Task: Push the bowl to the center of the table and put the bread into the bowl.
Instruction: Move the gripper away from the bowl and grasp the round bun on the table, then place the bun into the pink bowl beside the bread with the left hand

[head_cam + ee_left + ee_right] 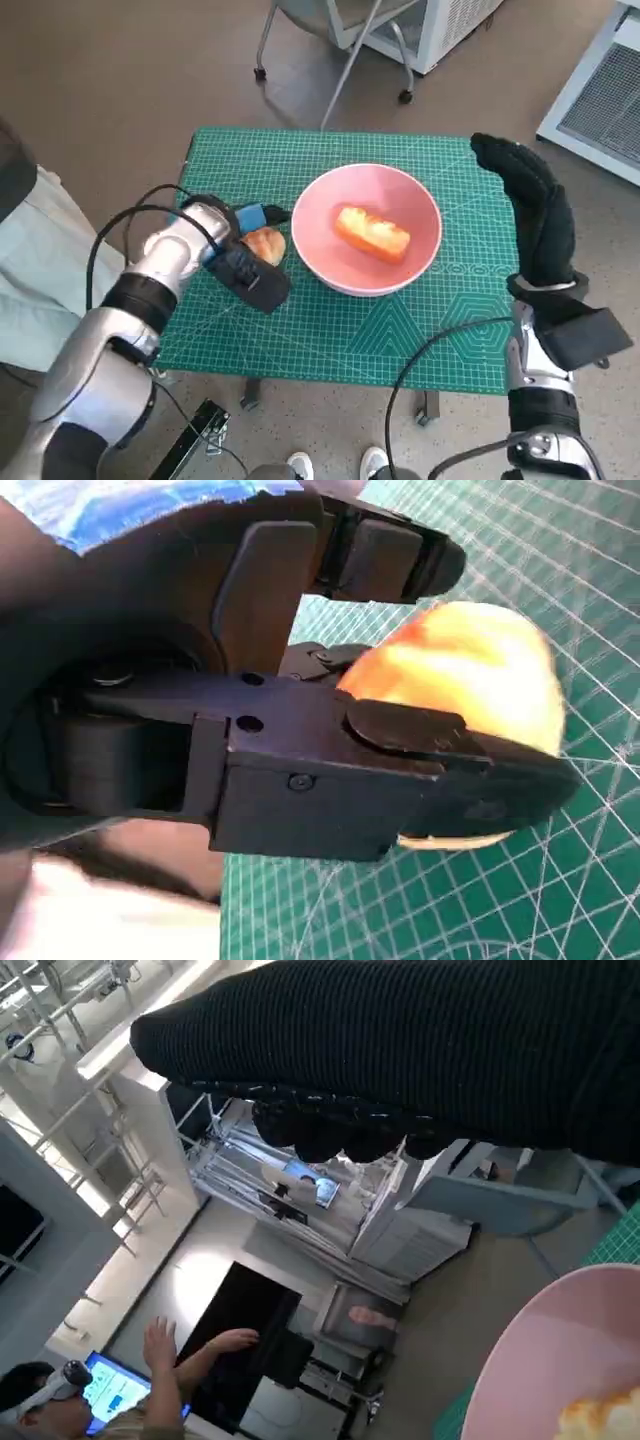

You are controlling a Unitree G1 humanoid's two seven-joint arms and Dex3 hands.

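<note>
Gripping a round bread roll (264, 244) in the left hand (240, 262), black fingers (400, 742) closed around it just above the green tabletop (300, 330), close beside the pink bowl (400, 200) on its left. Sitting near the middle of the tabletop, that bowl, with a longer bread piece (372, 233) already lying inside. Standing upright by the tabletop's right edge, the gloved right hand (535, 215), touching nothing and holding nothing; cannot tell whether its fingers are spread or together. Showing in the right wrist view, a person (110, 1390) with raised hands beyond the bowl's rim.
</note>
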